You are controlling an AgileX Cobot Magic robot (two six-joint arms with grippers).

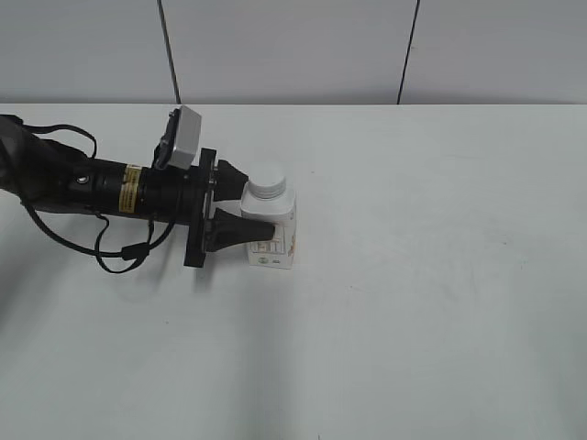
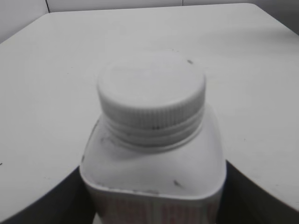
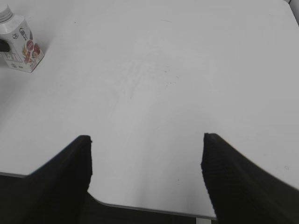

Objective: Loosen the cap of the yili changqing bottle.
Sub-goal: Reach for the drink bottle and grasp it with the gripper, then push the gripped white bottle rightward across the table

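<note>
The yili changqing bottle stands upright on the white table, left of the middle. Its ribbed white cap sits on the neck. My left gripper reaches in from the left and is closing on the bottle's body, one black finger on each side. The left wrist view shows the cap close up above the sloped shoulders of the bottle, with my left gripper closing on its sides. My right gripper is open and empty over the table's near edge. The bottle is far off at the top left of that view.
A grey panelled wall runs behind the table's far edge. The left arm and its cables lie across the table's left side. The right arm does not show in the exterior view.
</note>
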